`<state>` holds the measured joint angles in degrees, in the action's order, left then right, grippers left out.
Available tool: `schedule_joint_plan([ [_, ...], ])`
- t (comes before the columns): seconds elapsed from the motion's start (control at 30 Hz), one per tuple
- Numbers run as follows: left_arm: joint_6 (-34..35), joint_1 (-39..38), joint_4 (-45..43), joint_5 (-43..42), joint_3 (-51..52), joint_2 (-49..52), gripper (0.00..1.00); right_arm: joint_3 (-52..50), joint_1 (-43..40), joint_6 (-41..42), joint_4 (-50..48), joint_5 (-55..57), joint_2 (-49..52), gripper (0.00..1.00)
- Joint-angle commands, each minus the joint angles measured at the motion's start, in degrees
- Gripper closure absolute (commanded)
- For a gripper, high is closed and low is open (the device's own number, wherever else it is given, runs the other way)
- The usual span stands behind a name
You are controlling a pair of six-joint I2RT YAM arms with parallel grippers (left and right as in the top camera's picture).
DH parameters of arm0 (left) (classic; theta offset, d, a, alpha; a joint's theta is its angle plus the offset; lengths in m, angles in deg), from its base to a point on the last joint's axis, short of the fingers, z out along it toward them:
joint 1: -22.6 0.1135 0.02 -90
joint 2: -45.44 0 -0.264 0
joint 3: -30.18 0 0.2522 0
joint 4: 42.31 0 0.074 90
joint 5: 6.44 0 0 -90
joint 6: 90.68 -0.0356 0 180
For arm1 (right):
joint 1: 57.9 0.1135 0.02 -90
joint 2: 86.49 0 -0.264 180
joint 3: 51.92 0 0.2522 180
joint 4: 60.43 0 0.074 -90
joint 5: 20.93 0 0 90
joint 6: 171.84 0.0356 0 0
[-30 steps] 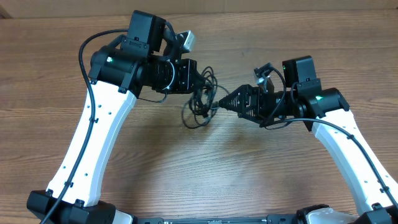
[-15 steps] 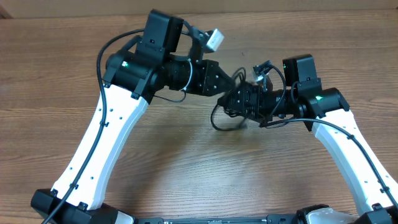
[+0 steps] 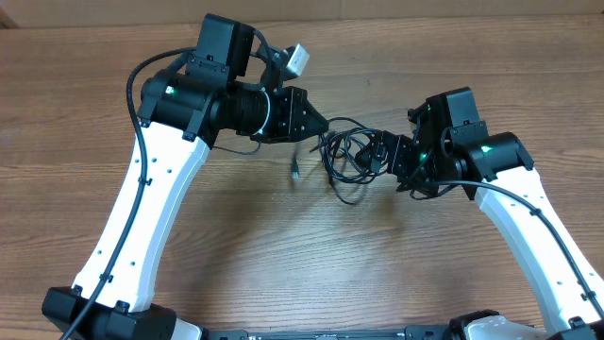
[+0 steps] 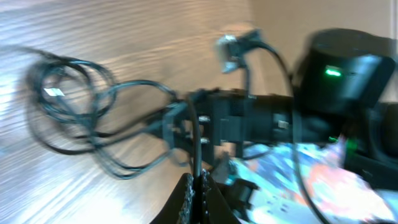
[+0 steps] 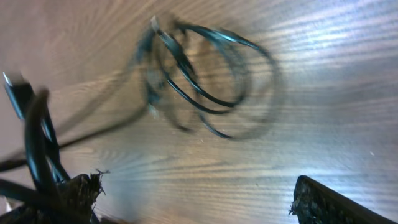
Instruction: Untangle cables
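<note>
**Desk:** Checking the left side first: is it clenched on anything?

**Me:** Yes. My left gripper (image 3: 319,124) is pinched tight. In its wrist view one thin strand (image 4: 196,134) comes straight out from between the closed fingertips, so I read it as grasping that strand.

**Desk:** And the right?

**Me:** My right gripper (image 3: 381,157) is released. Its jaws are spread wide and I see nothing between them.

**Desk:** Where is the tangle from each tool?

**Me:** The cables (image 3: 347,156) hang bunched in loose loops from my left gripper, between my two tools. They sit just past the left tool's tip and straight ahead of the right tool's open jaws. From above, the near loops reach the right fingertips. I cannot tell whether they touch.

**Desk:** Which way does the held piece run?

**Me:** It runs out from the left fingertips toward the right tool and into the bunch. Its long axis lies roughly along the line joining the two tools. One loose plug (image 3: 295,173) sits off to the left tool's side, apart from the bunch.

**Desk:** Which arm is nearer?

**Me:** The right, I judge. The loops are at its mouth, while the left reaches them only through the strand. So I would have the right close on a loop ahead of it. The two tools could then draw apart along that line. The risk I see is the right catching several loops at once and tightening the knot.
</note>
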<state>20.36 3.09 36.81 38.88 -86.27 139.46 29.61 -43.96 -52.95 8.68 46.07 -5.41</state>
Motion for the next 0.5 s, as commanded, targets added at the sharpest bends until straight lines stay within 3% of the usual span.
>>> schedule_joint_plan([
  [0.0,0.0,0.6,1.5,11.4,-1.7,-1.5,0.96,-0.7,-0.5,1.5,-2.4,-1.3,0.7,0.0],
  [0.1,0.1,0.6,3.5,18.3,-1.7,-1.5,0.96,-0.7,-0.5,1.5,-5.9,-9.1,0.7,0.02],
  [0.2,0.5,0.6,4.8,23.5,-1.7,-1.5,0.96,-0.7,-0.5,1.8,-7.6,-11.4,0.7,0.14],
  [0.4,5.3,0.7,8.5,40.1,-1.7,-1.5,0.96,-0.7,-0.5,2.9,-5.3,1.3,0.7,0.2],
  [0.47,6.1,0.7,9.0,40.4,-1.7,-1.5,0.96,-0.7,-0.5,2.8,-4.0,3.6,0.7,0.19],
])
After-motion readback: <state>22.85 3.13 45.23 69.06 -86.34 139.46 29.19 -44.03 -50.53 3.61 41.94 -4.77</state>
